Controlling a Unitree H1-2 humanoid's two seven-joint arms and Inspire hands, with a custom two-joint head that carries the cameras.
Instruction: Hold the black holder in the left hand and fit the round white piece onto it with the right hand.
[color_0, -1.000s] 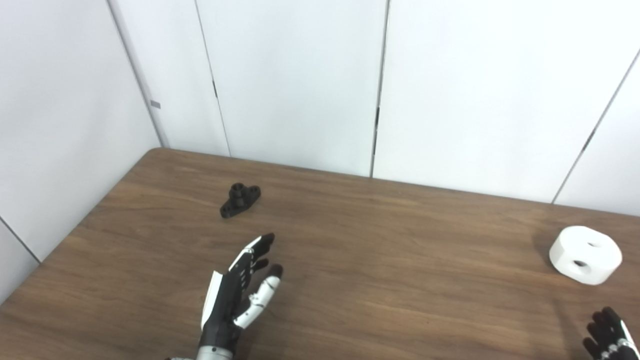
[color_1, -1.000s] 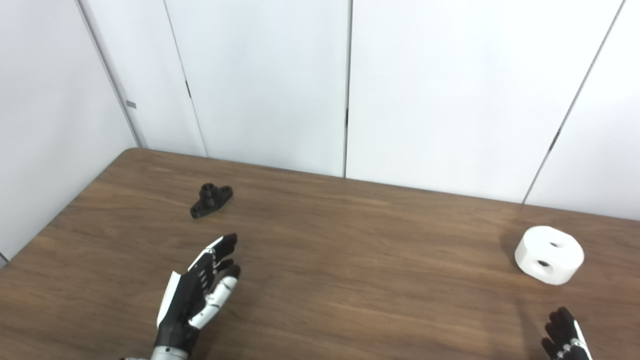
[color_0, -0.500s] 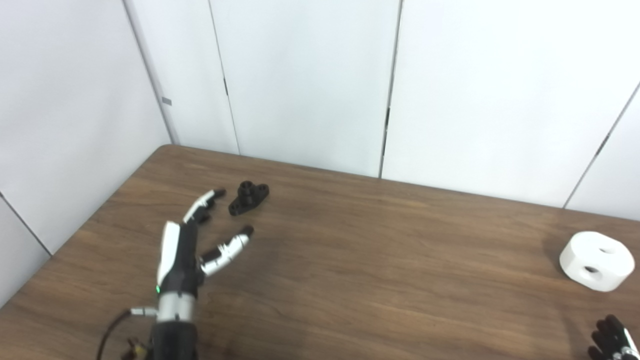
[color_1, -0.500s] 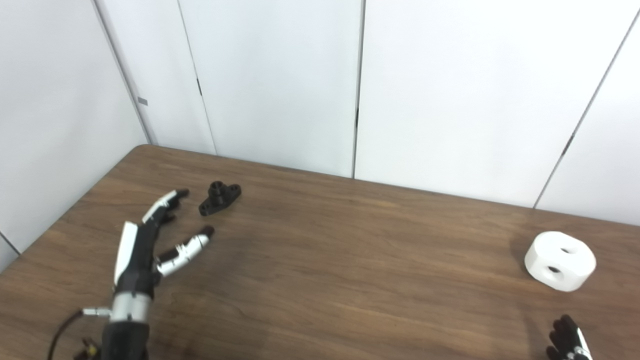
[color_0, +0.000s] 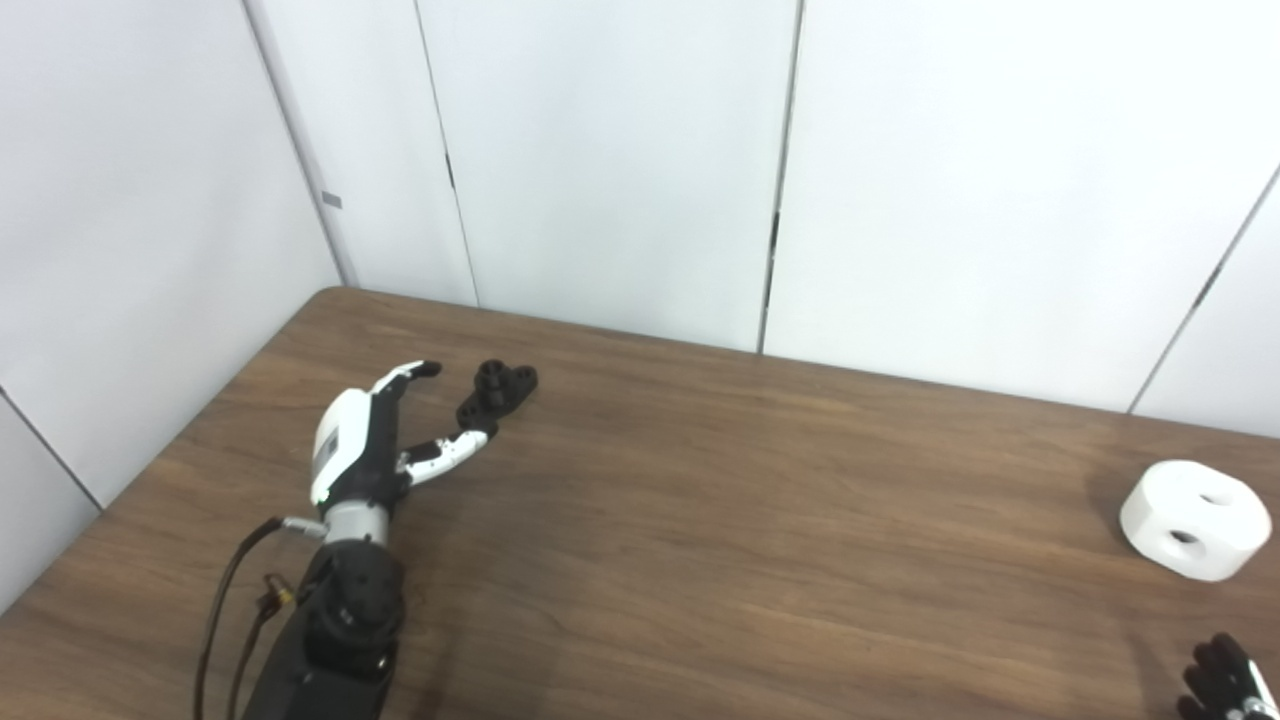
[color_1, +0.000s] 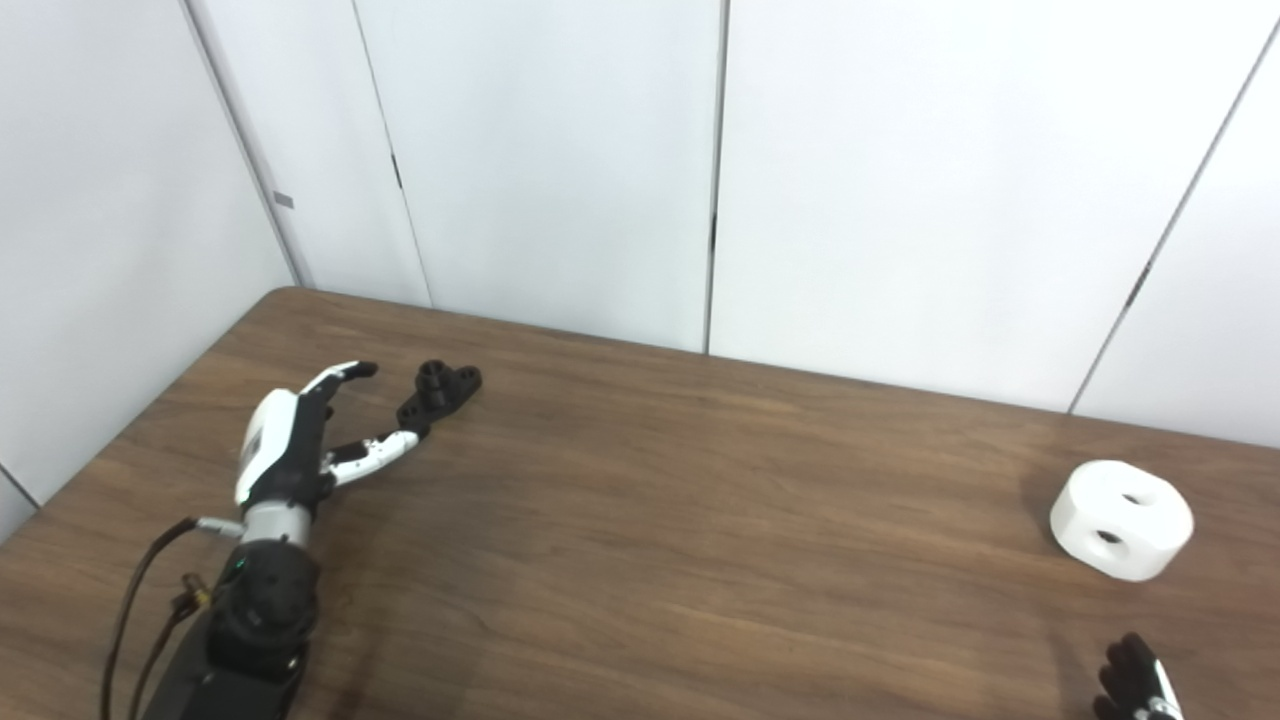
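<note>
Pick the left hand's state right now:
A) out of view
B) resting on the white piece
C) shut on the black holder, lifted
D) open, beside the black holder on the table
D: the left hand has fingers spread, and the black holder lies on the table at its fingertips, ungrasped.

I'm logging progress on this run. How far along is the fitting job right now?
Nothing is finished yet. In hand: the left hand is open beside the black holder, which lies on the table; its thumb tip is at the holder's near end, no grasp. Left: grasp and lift the holder, then pick up the round white piece, untouched at the right, with the right hand and fit it on.
</note>
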